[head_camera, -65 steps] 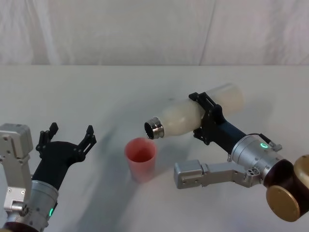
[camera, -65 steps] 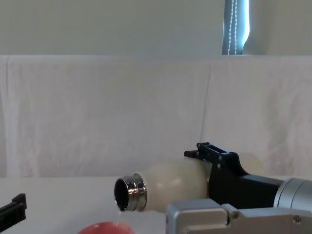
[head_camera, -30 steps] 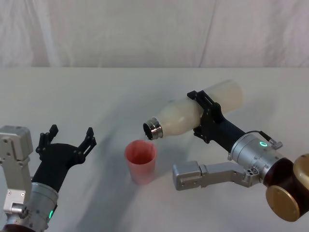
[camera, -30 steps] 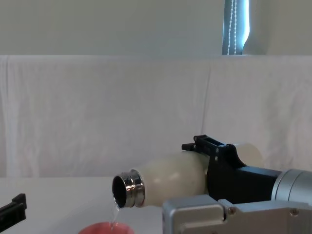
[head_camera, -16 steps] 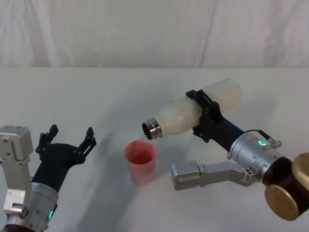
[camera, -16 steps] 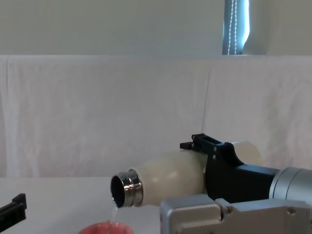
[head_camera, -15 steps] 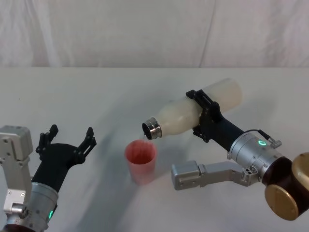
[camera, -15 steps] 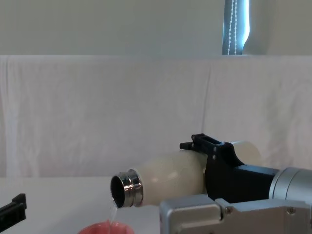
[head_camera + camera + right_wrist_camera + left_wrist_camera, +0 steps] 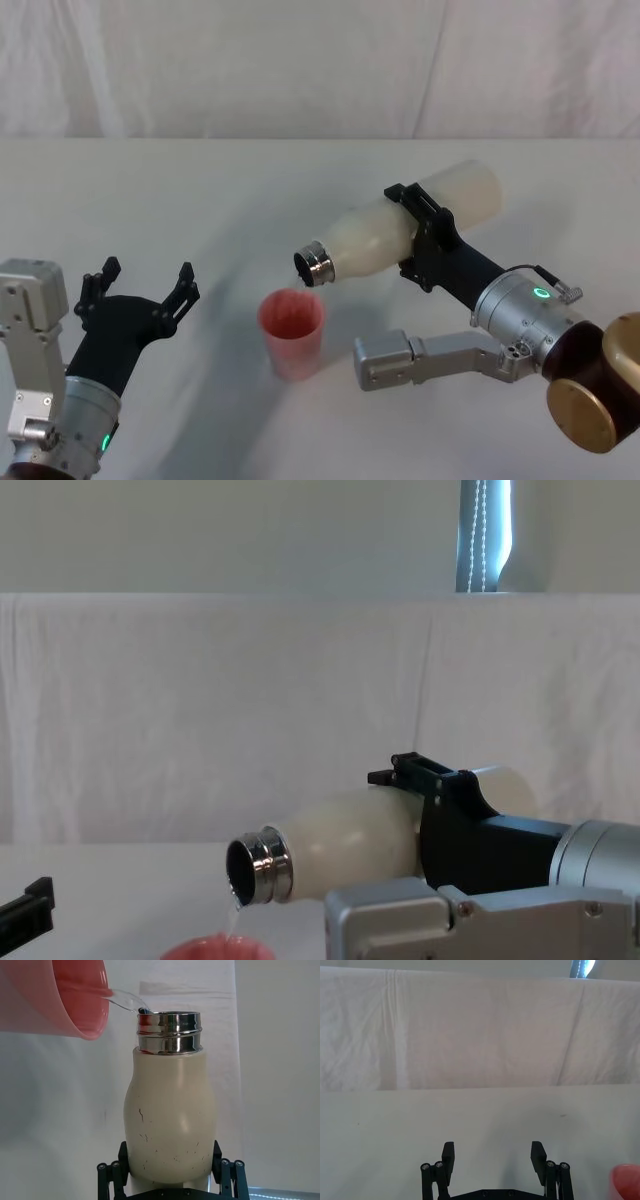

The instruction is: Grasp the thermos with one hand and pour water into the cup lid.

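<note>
One thermos [image 9: 395, 233] sat clamped in my right gripper [image 9: 424, 238], tilted, neck just above the cup lid [image 9: 291, 332], water trickling in; my left gripper [image 9: 140, 291] idled open left of the cup lid.

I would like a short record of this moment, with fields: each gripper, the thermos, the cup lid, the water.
right gripper: shut on the thermos body, holding it above the table
left gripper: open, idle at the table's near left
thermos: cream-white, tilted with steel neck lowest, over the cup lid
cup lid: coral-red, upright on the table
water: thin stream falling from neck into the cup lid
</note>
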### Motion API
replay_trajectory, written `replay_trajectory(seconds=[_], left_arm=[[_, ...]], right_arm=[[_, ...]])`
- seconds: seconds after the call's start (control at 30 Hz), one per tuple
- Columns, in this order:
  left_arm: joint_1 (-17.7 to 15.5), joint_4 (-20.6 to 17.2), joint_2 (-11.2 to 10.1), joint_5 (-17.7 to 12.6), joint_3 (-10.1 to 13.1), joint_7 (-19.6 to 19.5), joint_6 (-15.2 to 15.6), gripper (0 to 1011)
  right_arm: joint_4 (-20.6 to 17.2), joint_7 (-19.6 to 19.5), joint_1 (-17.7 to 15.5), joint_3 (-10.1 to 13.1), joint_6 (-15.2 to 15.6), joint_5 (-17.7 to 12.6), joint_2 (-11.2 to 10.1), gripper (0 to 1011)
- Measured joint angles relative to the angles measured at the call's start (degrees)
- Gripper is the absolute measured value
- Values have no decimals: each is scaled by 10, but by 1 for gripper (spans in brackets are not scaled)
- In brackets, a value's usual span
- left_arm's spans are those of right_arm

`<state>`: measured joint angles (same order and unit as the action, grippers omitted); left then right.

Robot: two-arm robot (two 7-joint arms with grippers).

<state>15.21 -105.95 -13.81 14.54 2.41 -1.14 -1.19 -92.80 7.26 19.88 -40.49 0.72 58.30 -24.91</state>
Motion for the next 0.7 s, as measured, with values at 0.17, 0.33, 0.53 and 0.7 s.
replay_trajectory(seconds=[0.17,0.33,0.53,0.7], left_arm=[[0,0,0,0,0,0,0,1001],[0,0,0,0,0,0,0,1001],[0,0,0,0,0,0,0,1001],[0,0,0,0,0,0,0,1001]], right_arm=[[0,0,1,0,1,0,0,947],[0,1,1,0,1,0,1,947],[-3,3,-3,5,1,-13,3,947],[-6,8,-8,14,-1,-33,7,947]])
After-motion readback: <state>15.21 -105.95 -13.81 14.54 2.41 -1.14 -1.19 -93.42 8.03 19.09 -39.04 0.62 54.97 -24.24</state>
